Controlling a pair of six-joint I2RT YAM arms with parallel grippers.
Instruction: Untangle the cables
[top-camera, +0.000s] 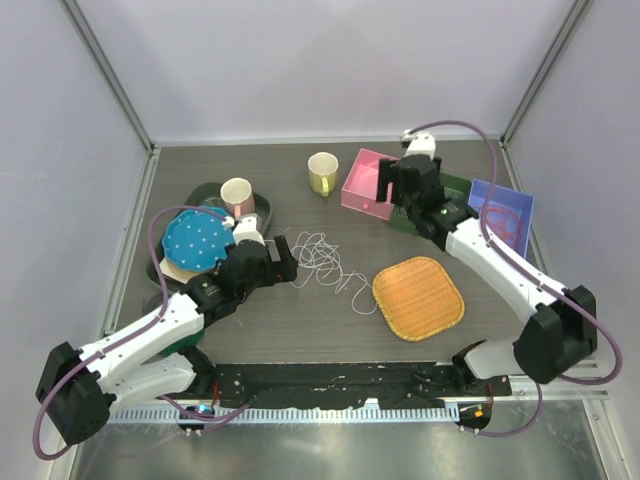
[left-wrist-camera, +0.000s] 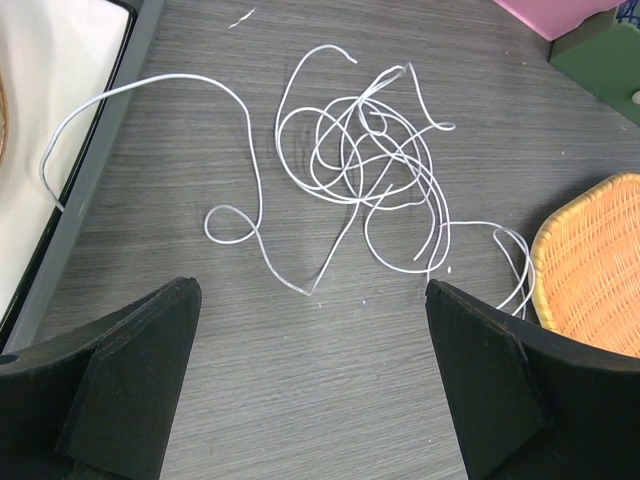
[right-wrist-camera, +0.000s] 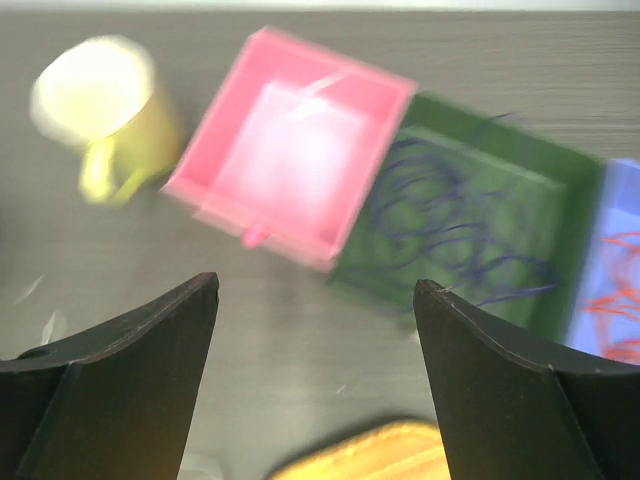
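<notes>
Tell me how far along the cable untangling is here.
Done: the purple cable lies in the green tray and the orange-red cable in the blue tray. In hand: nothing; the right gripper is open near the trays, the left gripper open, facing the white cable. Left: that white cable, a knotted heap on the table.

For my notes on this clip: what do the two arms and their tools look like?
The left arm and right arm match: white shells on the long links, black joints and bases, and a mauve hose looping alongside each. The left tool and right tool are black, each with two broad wedge-shaped fingers.
</notes>
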